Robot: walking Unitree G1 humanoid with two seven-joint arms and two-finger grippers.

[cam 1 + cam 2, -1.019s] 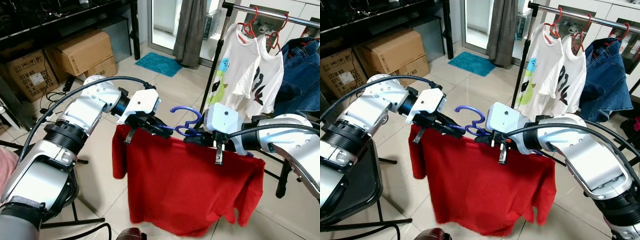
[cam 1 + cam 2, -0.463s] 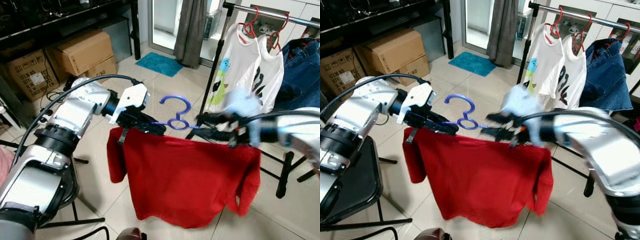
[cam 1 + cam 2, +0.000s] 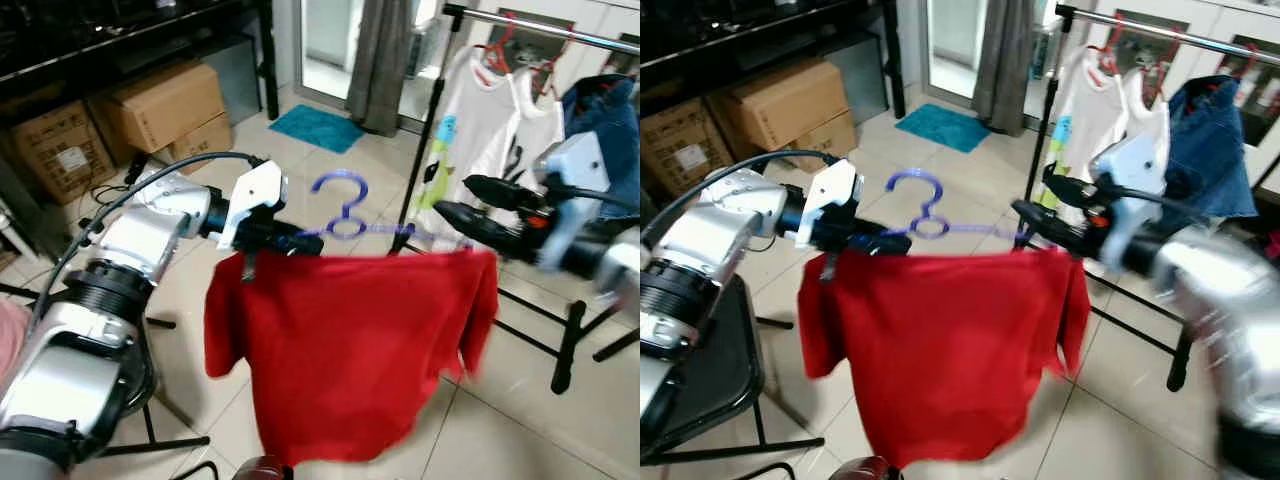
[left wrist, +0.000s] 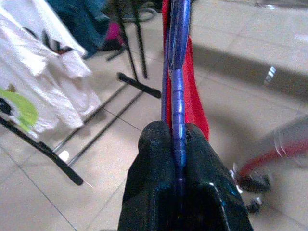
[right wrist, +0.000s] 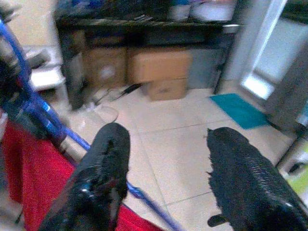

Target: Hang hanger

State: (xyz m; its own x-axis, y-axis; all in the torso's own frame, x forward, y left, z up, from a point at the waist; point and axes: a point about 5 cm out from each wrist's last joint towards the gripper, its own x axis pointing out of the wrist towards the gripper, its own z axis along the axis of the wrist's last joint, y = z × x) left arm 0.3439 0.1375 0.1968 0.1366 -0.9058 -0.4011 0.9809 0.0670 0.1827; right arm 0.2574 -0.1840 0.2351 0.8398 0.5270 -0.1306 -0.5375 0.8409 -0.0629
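Observation:
A red T-shirt [image 3: 350, 340] hangs on a blue plastic hanger [image 3: 342, 210] held out in front of me above the tiled floor. My left gripper [image 3: 300, 242] is shut on the hanger's left arm; in the left wrist view the blue hanger [image 4: 177, 101] is pinched between the black fingers [image 4: 202, 159]. My right gripper [image 3: 468, 198] stands open to the right of the hanger and apart from it, its fingers [image 5: 103, 168] spread wide. The clothes rail [image 3: 545, 22] runs across the back right.
White T-shirts [image 3: 470, 130] on red hangers and a blue denim garment [image 3: 605, 120] hang on the rail, whose black post [image 3: 428, 130] stands just behind the hanger. Cardboard boxes [image 3: 165, 100] sit under a dark shelf at back left. A teal mat [image 3: 318, 127] lies by the doorway.
My right gripper has let go of the hanger and pulled away to the right and up. The left gripper now carries the hanger and shirt alone, held level.

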